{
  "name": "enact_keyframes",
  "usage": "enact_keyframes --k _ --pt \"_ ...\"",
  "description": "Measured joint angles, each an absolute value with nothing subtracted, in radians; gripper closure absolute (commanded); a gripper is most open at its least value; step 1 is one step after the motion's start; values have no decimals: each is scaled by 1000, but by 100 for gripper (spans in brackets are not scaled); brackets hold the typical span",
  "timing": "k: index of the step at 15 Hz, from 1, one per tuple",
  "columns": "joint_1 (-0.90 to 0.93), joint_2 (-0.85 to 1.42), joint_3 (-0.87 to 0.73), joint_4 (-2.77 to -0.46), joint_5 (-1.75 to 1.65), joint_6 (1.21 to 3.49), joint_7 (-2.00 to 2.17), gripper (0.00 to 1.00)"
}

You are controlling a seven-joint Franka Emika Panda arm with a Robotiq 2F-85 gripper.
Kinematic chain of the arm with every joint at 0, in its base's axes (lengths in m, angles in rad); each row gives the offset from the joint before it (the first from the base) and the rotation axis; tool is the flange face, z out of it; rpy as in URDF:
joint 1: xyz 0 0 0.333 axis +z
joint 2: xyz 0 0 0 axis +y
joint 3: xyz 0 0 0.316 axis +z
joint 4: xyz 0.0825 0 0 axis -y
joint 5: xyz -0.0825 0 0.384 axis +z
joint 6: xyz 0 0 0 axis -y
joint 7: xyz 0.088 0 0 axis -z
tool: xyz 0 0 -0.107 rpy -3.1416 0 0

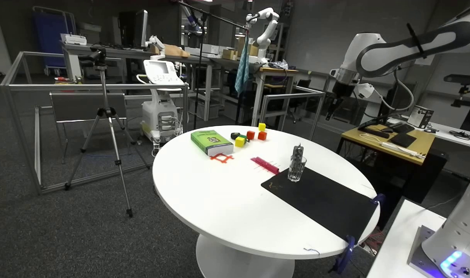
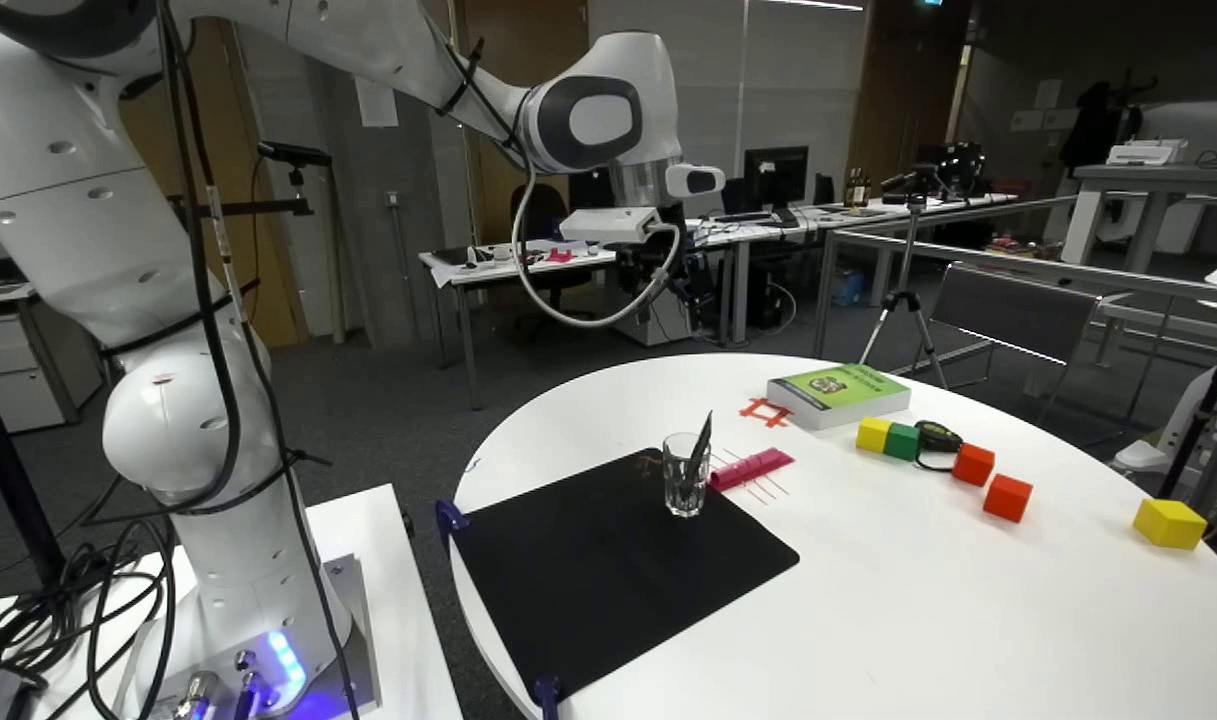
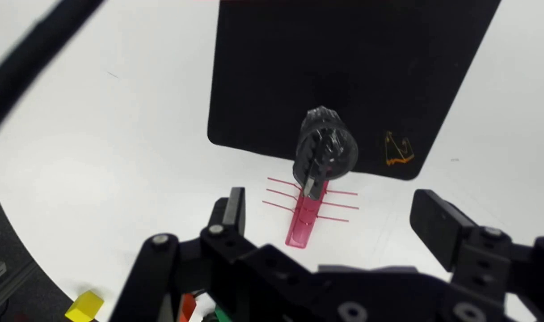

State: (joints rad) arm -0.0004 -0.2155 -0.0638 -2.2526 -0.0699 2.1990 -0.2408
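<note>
Dim lab clutter surrounds a round white table [image 1: 219, 193], where a black mat [image 1: 327, 200] lies with two blue clamps [image 1: 347, 249] at its edge. Upright on the mat, near the edge away from the robot, stands a glass [image 2: 675, 480]; a dark slim thing [image 2: 701, 450] leans inside it and pokes above the rim, though what it is I cannot tell. High over the table hangs the gripper [image 3: 330, 214], jaws spread wide with nothing between them; the wrist view shows the glass below, well apart from the fingertips.

What is done, I judge, is modest: the dark slim thing is in the glass, and the glass stands on the mat. No grip is made and nothing is lifted; from where I stand I cannot tell how much handling is left.

Just beside the mat, close to the glass, lies a pink strip [image 1: 265, 165] with thin lines running out from both long sides. Farther out, in an exterior view, a green book [image 2: 838, 395] lies on the far side; to its right are a yellow cube [image 2: 873, 435] touching a green cube [image 2: 902, 441], a tape measure [image 2: 936, 436] just beside them, two red cubes [image 2: 1008, 497] and, nearer right, a lone yellow cube [image 2: 1168, 524]. The arm [image 2: 138, 220] rises at left from a white bench [image 2: 393, 570].
</note>
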Motion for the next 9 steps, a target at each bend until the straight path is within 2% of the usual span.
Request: enact_keyframes --k 5,9 --pt "25 -118 -64 -2261 173 2477 -325 0" --pt "39 -22 -59 -2242 247 2609 -426 0"
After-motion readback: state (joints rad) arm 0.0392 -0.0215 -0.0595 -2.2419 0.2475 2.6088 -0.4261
